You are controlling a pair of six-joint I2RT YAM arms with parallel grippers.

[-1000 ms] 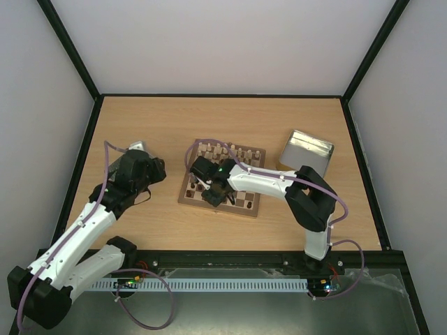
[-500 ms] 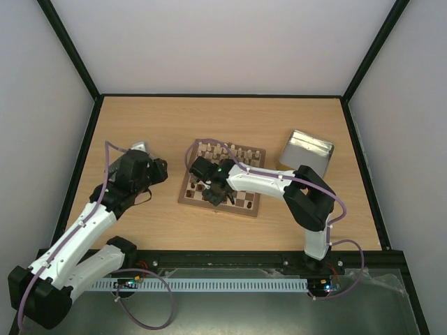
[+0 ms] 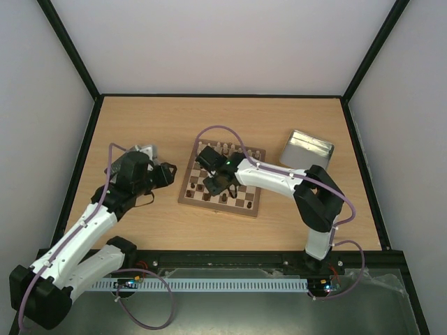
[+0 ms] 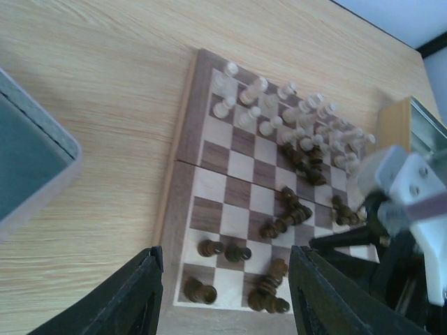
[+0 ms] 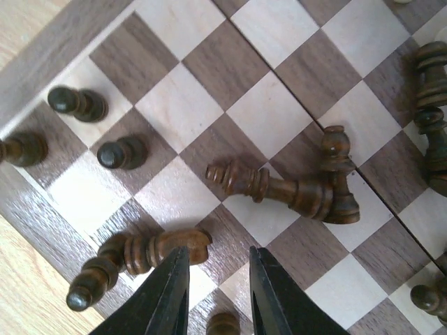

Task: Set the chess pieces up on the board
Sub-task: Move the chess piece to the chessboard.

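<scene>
The board (image 3: 244, 200) lies mid-table. Cream pieces (image 3: 227, 149) stand along its far rows; they also show in the left wrist view (image 4: 246, 115). Dark pieces (image 4: 286, 218) are scattered over the near half, some upright, several lying down. My right gripper (image 3: 215, 184) hovers low over the board's near left part, open and empty. In its wrist view (image 5: 218, 283) a fallen dark piece (image 5: 167, 248) lies beside the left finger and two more fallen ones (image 5: 279, 186) lie just ahead. My left gripper (image 3: 165, 174) is open and empty, left of the board (image 4: 183, 132).
A silver tin (image 3: 307, 149) stands right of the board. Another tin (image 3: 144, 150) lies behind my left arm and shows at the left edge of the left wrist view (image 4: 28, 160). Three dark pawns (image 5: 122, 153) stand upright near the board's corner (image 5: 49, 52).
My right gripper has moved a little away from the board's near edge, towards its middle. My left gripper has shifted right, closer to the board's left edge.
</scene>
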